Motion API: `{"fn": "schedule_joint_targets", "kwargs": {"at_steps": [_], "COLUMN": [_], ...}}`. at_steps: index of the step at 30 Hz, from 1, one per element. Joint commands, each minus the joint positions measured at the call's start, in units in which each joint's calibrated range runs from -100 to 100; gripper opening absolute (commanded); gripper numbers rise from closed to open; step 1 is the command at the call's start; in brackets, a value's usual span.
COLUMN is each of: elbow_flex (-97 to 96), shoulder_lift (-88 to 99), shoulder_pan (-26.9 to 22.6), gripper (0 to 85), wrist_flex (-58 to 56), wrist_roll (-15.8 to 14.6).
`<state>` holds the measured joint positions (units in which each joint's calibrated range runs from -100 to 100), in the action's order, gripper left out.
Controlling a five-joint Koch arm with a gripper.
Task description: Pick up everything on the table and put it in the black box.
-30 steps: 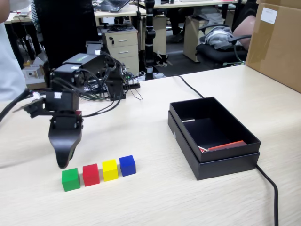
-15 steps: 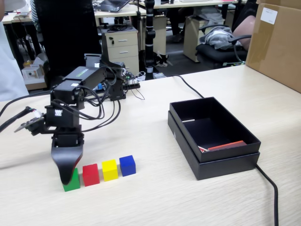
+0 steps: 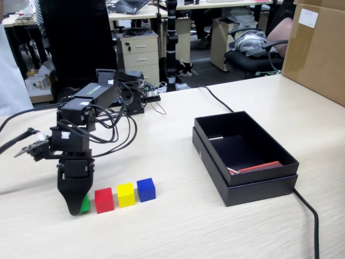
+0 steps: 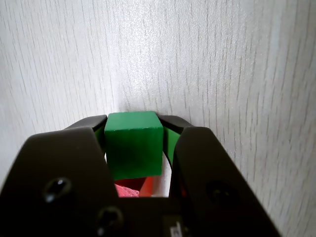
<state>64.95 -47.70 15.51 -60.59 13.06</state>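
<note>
My end effector (image 4: 134, 129) is clamped on the green cube (image 4: 134, 144), jaws touching both its sides, down at the beige surface (image 3: 178, 216). Just beside it, in the fixed view, the red cube (image 3: 104, 200), yellow cube (image 3: 125, 195) and blue cube (image 3: 145, 190) sit in a row. The black box (image 3: 259, 189) stands well apart on the right.

Nothing readable anywhere, tbh. Green sticker (image 3: 93, 90) on arm's upper segment, up and left of black box (image 3: 243, 155), has print but too small to make out. White label (image 3: 308, 18) on brown carton (image 3: 315, 51) behind black box: blank or too blurry. Red-and-white strip (image 3: 254, 168) inside black box: no legible letters. Wrist view: small whitish mark (image 4: 174, 230) at bottom edge on pincer mount, unreadable.
</note>
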Motion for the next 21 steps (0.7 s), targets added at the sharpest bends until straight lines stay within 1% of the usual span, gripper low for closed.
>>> {"fn": "schedule_joint_targets", "kwargs": {"at_steps": [1,6,10,11,12,15,17,18,21], "elbow_flex": [-1.12,-15.45,-28.59,-35.12,-38.47,-44.19,-45.82,-46.09,-43.91], "shoulder_lift": [13.68,39.04,58.09,65.77,69.1,74.72,75.41,74.72,69.56], "shoulder_pan": [0.68,0.24,-3.03,-5.86,-7.77,-13.24,-17.29,-21.29,-26.18], "gripper": [7.8,8.0,8.0,8.0,8.0,8.1,8.1,8.1,8.2], "wrist_flex": [-0.19,-0.28,-1.92,-2.35,-2.35,-2.35,-2.35,-2.35,-2.35], "wrist_roll": [0.05,-0.59,-2.54,-4.3,-5.67,-9.38,-11.92,-14.21,-17.05]}}
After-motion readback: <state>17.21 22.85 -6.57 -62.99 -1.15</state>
